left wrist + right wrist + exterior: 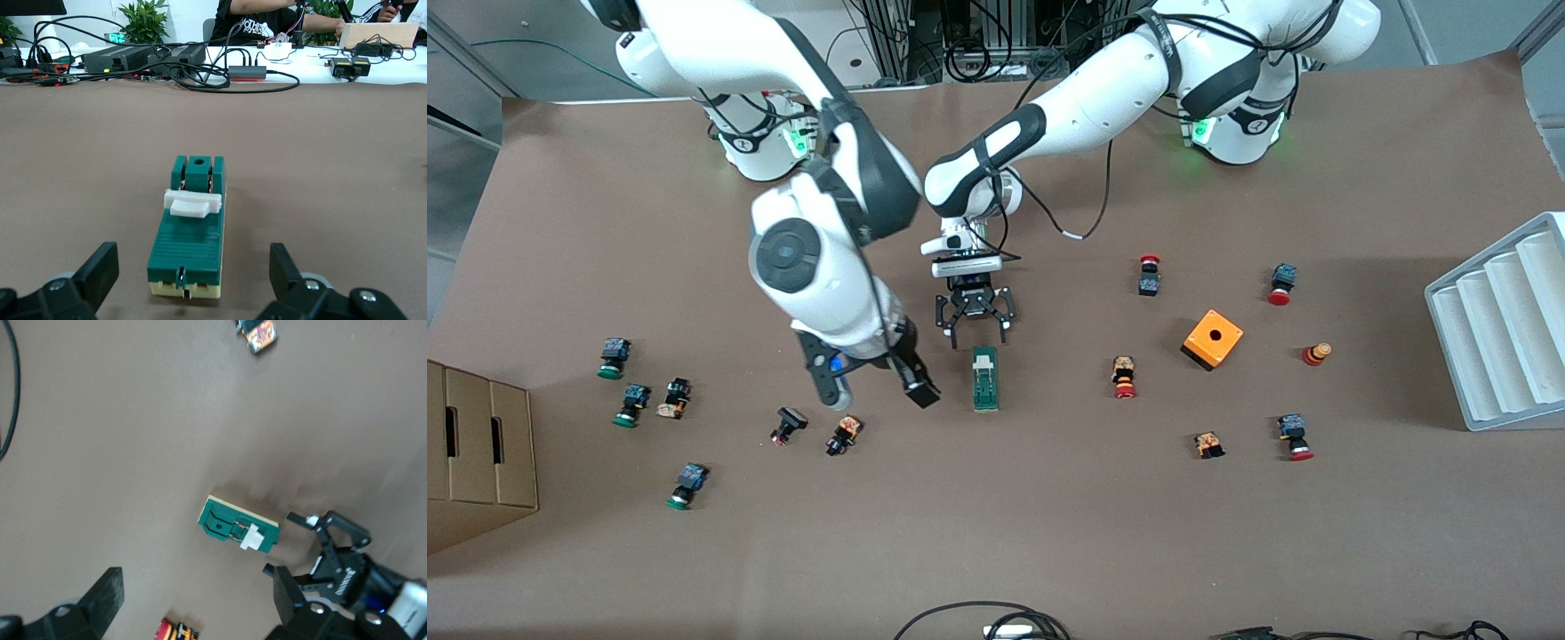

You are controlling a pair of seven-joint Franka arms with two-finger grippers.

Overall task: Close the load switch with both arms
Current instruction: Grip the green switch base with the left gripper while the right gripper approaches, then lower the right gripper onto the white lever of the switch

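The load switch (984,380) is a narrow green bar with a cream base and a white lever on top, lying on the brown table. My left gripper (977,338) hangs low at the switch's end toward the robot bases, open. In the left wrist view the switch (190,230) lies just ahead of the left gripper (192,263), touching neither finger. My right gripper (876,391) is open and empty high over the table near the switch. The right wrist view shows the switch (238,525) ahead of the right gripper (197,590), with the left gripper (327,547) next to it.
An orange box with a hole (1213,339) and red-capped buttons (1150,276) lie toward the left arm's end. Green-capped buttons (633,404) and a small button (843,436) lie toward the right arm's end. A cardboard box (480,444) and a white rack (1503,329) stand at the table's ends.
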